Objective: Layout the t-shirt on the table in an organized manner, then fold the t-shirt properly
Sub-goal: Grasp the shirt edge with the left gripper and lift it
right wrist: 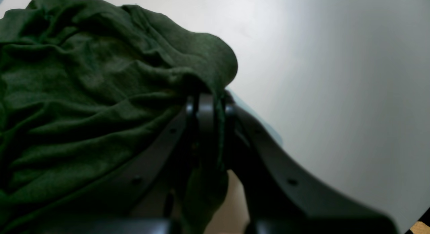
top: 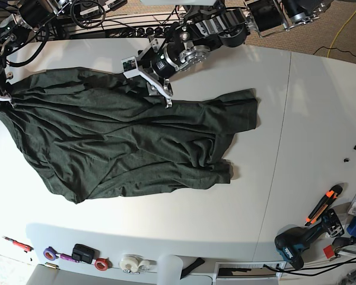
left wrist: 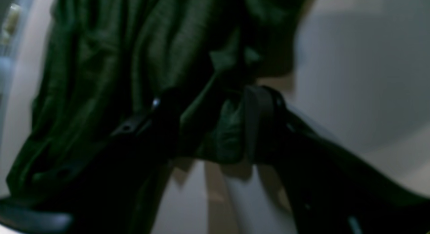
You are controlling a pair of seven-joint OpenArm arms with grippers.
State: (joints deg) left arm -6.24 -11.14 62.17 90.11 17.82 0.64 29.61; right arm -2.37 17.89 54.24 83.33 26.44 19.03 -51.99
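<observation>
Base view gives you the key relation: the t-shirt lies rumpled on the table, its long axis running from the far-left corner of that view toward the right, with 1 gripper at the left end of its upper edge and 1 near the middle. The right gripper sits at the view's left edge, on the garment's far corner. The left gripper comes down near the middle of the upper edge, close to the sleeve that spreads right.

In the right wrist view, you see the right gripper with its jaws pressed together on a fold of green cloth, and the fabric bunches away to the left of the fingers. That corner looks pinned.

In the left wrist view, the left gripper has its jaws standing apart with a wad of cloth between them. The picture is blurred, so you cannot tell whether they are pinching or letting go.

I judge that the layout step is unfinished: the body is creased and the lower hem is bunched. Since the cloth lies between the 2 grippers, drawing them apart along that upper edge should tension it. The left arm is nearer the loose sleeve.
</observation>
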